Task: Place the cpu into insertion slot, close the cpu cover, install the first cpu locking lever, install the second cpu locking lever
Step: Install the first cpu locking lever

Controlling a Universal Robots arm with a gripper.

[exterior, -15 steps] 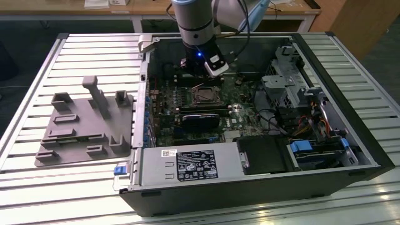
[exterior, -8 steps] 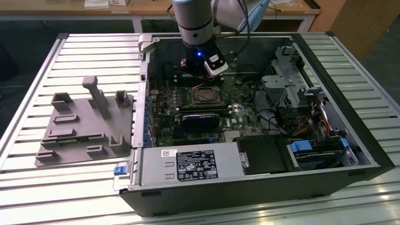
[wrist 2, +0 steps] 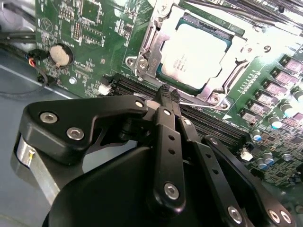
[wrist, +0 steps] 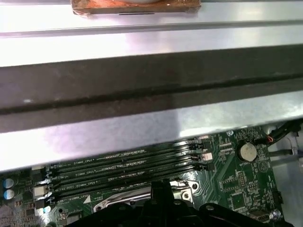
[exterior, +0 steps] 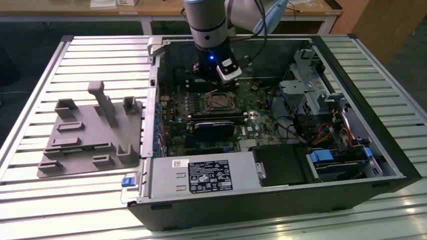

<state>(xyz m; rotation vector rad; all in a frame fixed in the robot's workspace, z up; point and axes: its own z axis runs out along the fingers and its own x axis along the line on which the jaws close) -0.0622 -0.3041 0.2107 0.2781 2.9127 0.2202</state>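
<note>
Over motherboard inside open case, you have gripper at 12 o'clock of insertion slot in exterior view. Jaws pinched narrow, tips together above black memory slots. Thin silvery rod runs from tips; you cannot tell whether it is gripped. cpu seated in slot, cpu cover lying flat around it.

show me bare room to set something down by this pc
Bare table slats beyond the grey tray, more in front of it, and a strip on the exterior view's right of the computer case. Inside the case is crowded: boards, cables, and the gripper by the cpu.
</note>
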